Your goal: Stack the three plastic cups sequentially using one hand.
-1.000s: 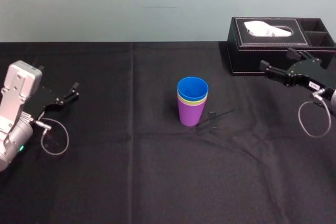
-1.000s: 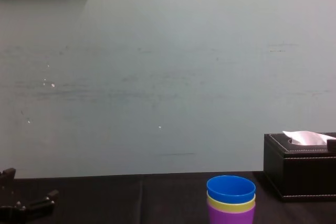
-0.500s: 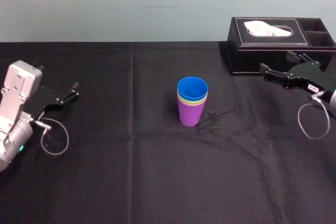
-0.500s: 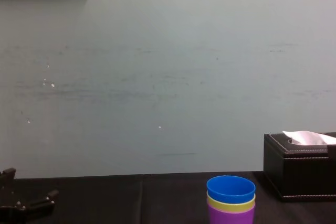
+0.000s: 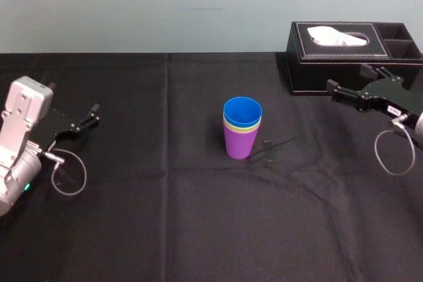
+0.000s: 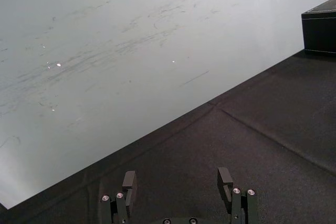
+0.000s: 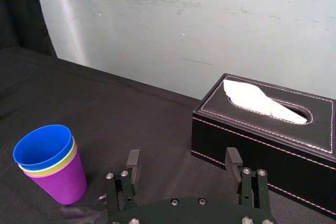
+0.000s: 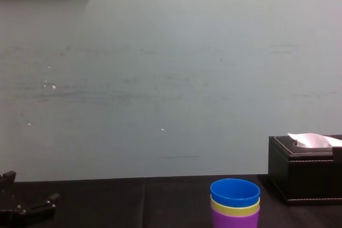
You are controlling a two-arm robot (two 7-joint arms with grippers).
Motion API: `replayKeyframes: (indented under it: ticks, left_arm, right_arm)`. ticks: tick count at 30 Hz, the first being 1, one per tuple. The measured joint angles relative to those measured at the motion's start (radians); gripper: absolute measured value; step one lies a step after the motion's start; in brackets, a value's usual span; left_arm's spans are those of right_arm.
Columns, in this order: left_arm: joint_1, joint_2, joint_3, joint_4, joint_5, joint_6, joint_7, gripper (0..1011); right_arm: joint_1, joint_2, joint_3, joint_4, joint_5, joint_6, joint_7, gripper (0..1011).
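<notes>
The cups (image 5: 242,130) sit nested, so stacking looks complete; right gripper (image 7: 182,160) hovers wide, well apart; left gripper (image 6: 177,178) parked wide, far left.

The three cups (image 5: 242,129) stand nested one inside another, upright on the counter (image 5: 165,229). They are well apart to the left of the right claw (image 5: 347,77) and farther still to the right of the left claw (image 5: 71,99). The tissue box (image 5: 310,74) stands just behind the right claw, at the counter's back right.
</notes>
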Motion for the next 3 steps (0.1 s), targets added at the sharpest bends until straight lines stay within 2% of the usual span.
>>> replayKeyframes:
  ticks: [3]
  left_arm:
    - [0.0,0.0,0.0,0.0,0.0,0.0,0.0,1011]
  right_arm:
    - [0.0,0.0,0.0,0.0,0.0,0.0,0.0,1004]
